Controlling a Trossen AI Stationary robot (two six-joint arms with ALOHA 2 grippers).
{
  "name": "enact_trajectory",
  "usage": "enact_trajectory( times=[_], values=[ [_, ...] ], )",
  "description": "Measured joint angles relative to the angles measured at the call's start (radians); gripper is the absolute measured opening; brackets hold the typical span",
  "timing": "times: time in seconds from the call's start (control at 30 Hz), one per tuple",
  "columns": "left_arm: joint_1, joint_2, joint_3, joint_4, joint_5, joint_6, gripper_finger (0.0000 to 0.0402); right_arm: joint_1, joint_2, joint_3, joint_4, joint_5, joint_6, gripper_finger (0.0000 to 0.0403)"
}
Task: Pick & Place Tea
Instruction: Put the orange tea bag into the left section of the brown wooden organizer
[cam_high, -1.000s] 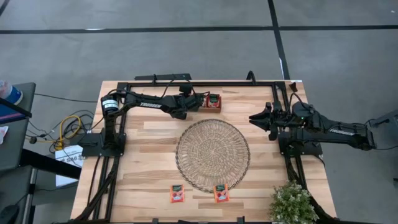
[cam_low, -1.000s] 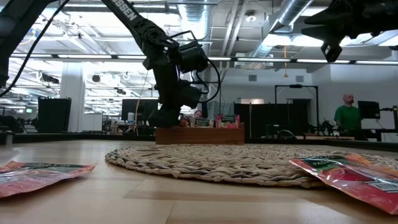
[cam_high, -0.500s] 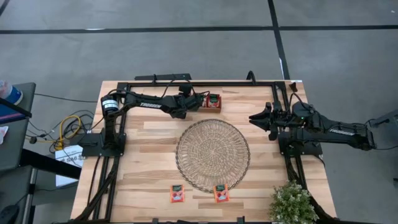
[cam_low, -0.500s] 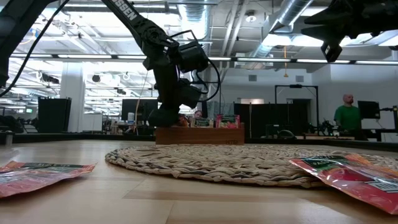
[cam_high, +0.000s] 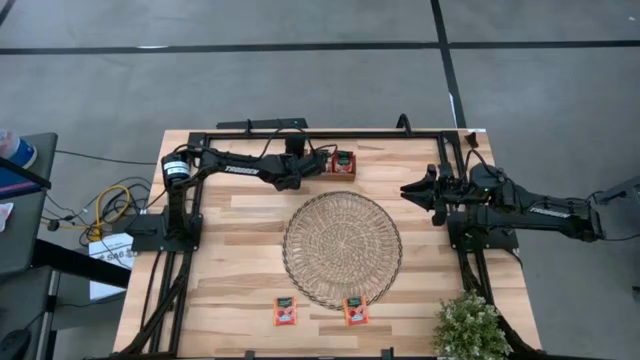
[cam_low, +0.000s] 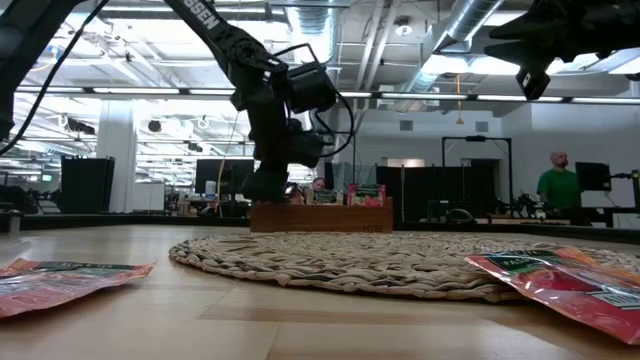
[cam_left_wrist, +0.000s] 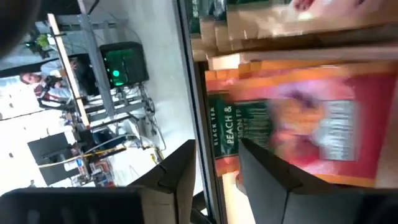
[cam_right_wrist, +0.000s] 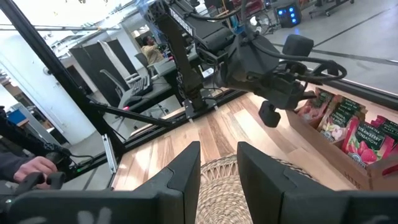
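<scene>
Since a second ago my left arm has shifted only slightly at the far edge of the tabletop, its wrist turning a little in the low view, while the waiting arm at the right edge has not budged. My left gripper (cam_left_wrist: 214, 171) hangs at the small brown wooden compartment tray (cam_high: 343, 164) near the middle of that far edge, and its two dark fingers stand a narrow gap apart with nothing between them; just past the tips sits a flat red-orange tea packet with a dark green label (cam_left_wrist: 292, 124), standing among others in the tray. My right gripper (cam_right_wrist: 217, 165) is raised over the right side of the tabletop, fingers narrowly parted and empty. Two more red-orange tea packets lie flat near the front edge: one (cam_high: 286, 311) just off the large round woven straw mat (cam_high: 342, 249), the other (cam_high: 355, 310) overlapping the mat's front rim. A small green potted plant (cam_high: 470, 327) stands at the front right corner. I judge these packets to be very light, thin and crinkly, with a slick foil skin that bends and slides readily, so a flat one wants pinching at an edge or corner, where a finger can get under, not across its face; squeezing hard would only crease it
</scene>
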Motion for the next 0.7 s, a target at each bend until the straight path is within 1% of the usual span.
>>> enact_trajectory(
  times=[0.07,0.2,0.3,0.37,0.43,0.57,0.63,0.7],
  values=[
    [-0.008,-0.005,0.0,0.0,-0.014,0.001,0.0117,0.0,0.0,0.0,0.0,0.0,0.0,0.0097],
    [-0.029,-0.038,0.0,0.0,-0.078,0.038,0.0117,0.0,0.0,0.0,0.0,0.0,0.0,0.0097],
    [-0.048,-0.1,0.0,0.0,-0.124,0.047,0.0117,0.0,0.0,0.0,0.0,0.0,0.0,0.0097],
    [-0.067,-0.164,0.0,-0.002,-0.137,0.021,0.0117,0.0,0.0,0.0,0.0,0.0,0.0,0.0097],
    [-0.095,-0.235,0.0,-0.003,-0.142,-0.054,0.0117,0.0,0.0,0.0,0.0,-0.001,0.0,0.0097],
    [-0.189,-0.384,0.001,-0.048,-0.131,-0.273,0.0117,0.0,0.0,0.0,-0.002,-0.001,0.0,0.0097],
    [-0.251,-0.447,0.002,-0.112,-0.078,-0.35,0.0117,0.0,0.0,0.0,-0.002,-0.001,0.0,0.0097],
    [-0.318,-0.496,0.002,-0.2,0.007,-0.45,0.0117,0.0,0.0,0.0,-0.002,-0.001,0.0,0.0097]
  ],
)
